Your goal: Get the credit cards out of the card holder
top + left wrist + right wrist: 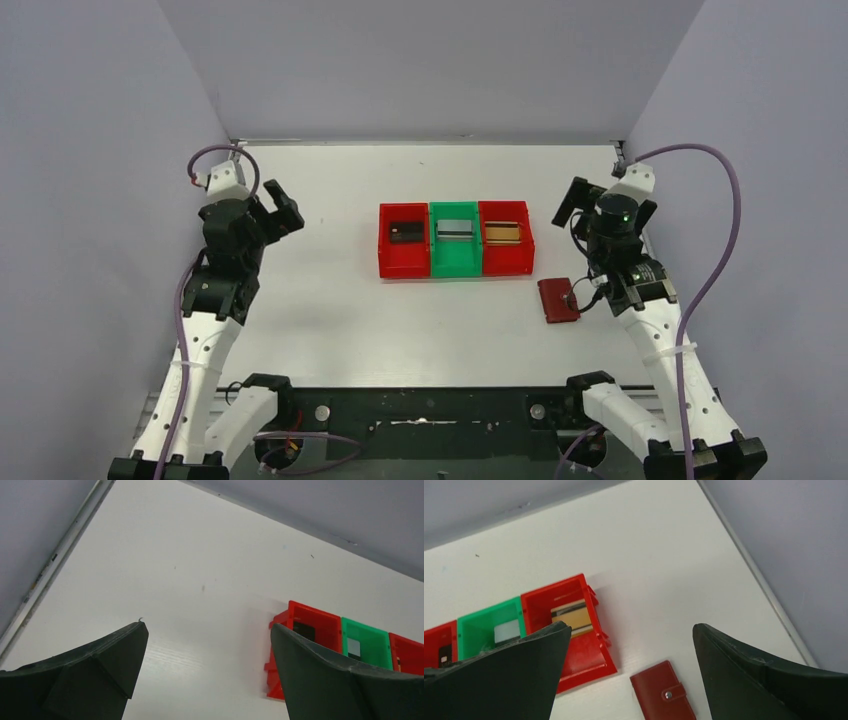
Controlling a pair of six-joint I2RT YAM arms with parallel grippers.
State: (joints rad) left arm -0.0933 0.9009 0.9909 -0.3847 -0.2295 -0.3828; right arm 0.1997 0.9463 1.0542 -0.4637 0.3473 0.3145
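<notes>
Just off the near right corner of the bins [455,268], the holder [651,690] lies flat on the table [330,310], shut, with its clasp [668,695] snapped down. A black card [404,232], a silver card [455,230] and a gold card [571,617] lie one to a bin, so the job looks done or close to it. With the holder closed, you cannot tell whether anything is left inside.

If you go back to check it, expect trouble from how it lies. It is thin and flat on a smooth top, so a finger coming down at a slant would likely shove it along rather than get under the flap. It could then skid into the bins or off toward the right wall. Popping the clasp with one arm would probably drag the whole holder, so pin it with the other arm first. The right arm also stands close to the holder, so a careless swing from there could sweep it away, and a knock on the bins could spill the cards.

Your right pincer [630,627] is spread wide, holds nothing and touches nothing; in its own view the holder shows low between the two fingers. Your left pincer [208,626] is spread just as wide, empty too, hanging over the table well to the left of the bins
</notes>
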